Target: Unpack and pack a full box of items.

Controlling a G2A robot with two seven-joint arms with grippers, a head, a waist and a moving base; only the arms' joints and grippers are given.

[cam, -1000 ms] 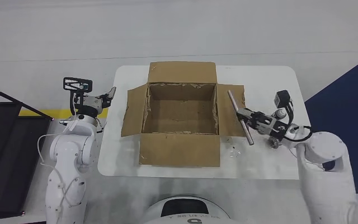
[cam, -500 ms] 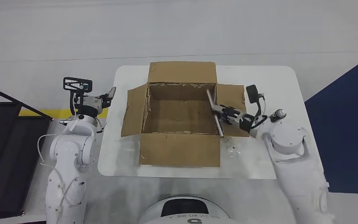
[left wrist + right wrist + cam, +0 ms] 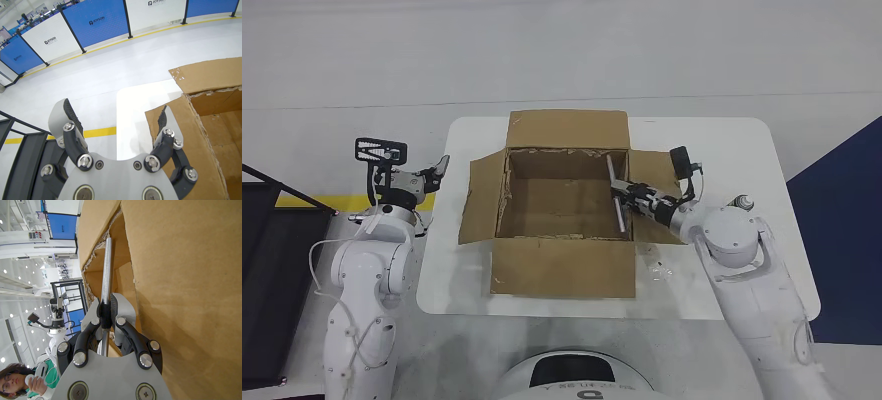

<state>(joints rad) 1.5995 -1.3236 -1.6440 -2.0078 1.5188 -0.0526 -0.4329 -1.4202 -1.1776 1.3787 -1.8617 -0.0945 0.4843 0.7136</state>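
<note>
Tabletop (image 3: 722,140) — right claw (image 3: 106,303) clamps rod (image 3: 614,175) at box (image 3: 562,268) rim.

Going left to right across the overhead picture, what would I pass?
black rack → left end effector, open → cardboard box's left flap → metal rod, gripped by the right end effector → box's right flap

Box (image 3: 562,268): plain brown cardboard. Rod (image 3: 106,275): shiny silver, fine lengthwise lines, one black band. Table (image 3: 722,150): white. Left gripper (image 3: 115,113) and right gripper (image 3: 106,300): silver plates, black ribbed pads, black links.
</note>
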